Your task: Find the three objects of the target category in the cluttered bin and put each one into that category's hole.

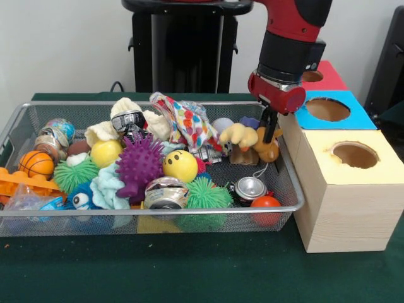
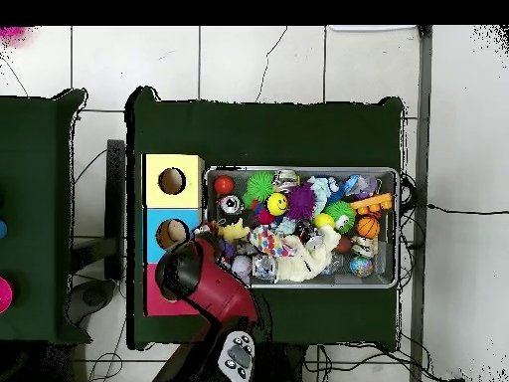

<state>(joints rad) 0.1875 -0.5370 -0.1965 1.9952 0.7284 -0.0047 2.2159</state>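
Note:
The silver wire-mesh bin is full of toys. My gripper reaches down into its far right corner, next to the boxes. Its dark fingers stand close together on a tan and brown plush animal, which sits high against them with a thin string hanging below. A cream plush lies at the bin's back. The red-topped hole is on the farthest box, partly behind my arm. In the overhead view my arm covers most of the red top; the plush shows at the bin's left end.
The blue-topped hole and the yellow-topped hole are on the nearer boxes, right of the bin. The bin holds a purple spiky ball, a yellow smiley ball, green spiky balls, metal cans and a small basketball.

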